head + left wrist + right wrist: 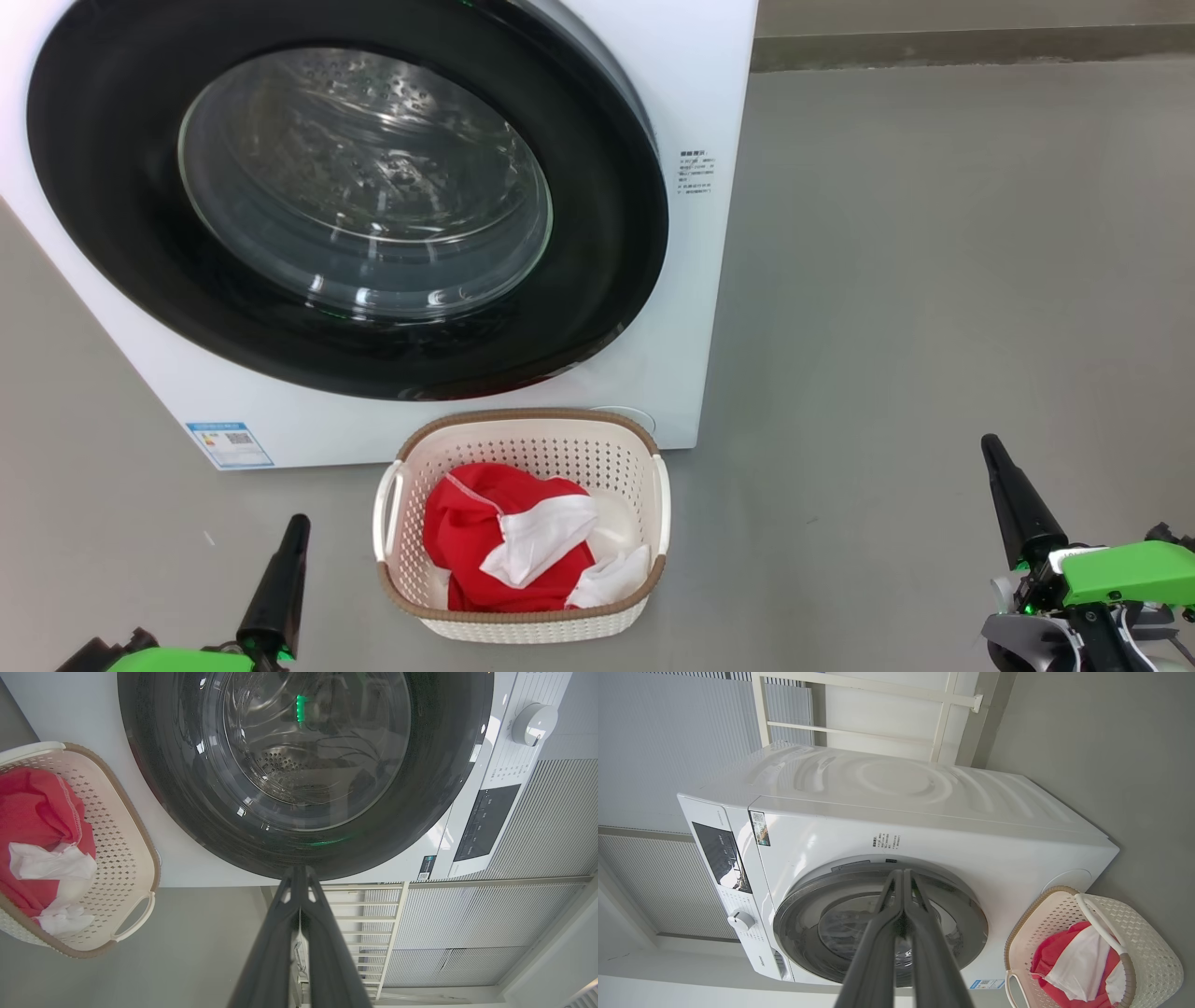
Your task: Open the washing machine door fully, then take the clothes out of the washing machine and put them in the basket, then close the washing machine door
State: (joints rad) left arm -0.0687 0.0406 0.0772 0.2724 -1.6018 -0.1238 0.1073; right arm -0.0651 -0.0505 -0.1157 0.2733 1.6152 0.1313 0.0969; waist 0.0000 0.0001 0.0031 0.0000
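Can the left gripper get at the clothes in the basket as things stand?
Probably yes: bare floor separates the left gripper from the open-topped basket holding the clothes, though its shut jaws must open first.

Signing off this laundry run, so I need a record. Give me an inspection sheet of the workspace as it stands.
Surface: smooth grey floor.
Job's things: big white front-loading washing machine, its round black-rimmed glass door looks shut; red-and-white clothes lie in the cream perforated plastic basket before it.
Clutter: nothing seen.
Grippers: left gripper and right gripper shut, empty, either side of the basket.
Cables: short wires on the right gripper's mount.
Surroundings: pale ribbed wall panels, white rail frame behind the machine.
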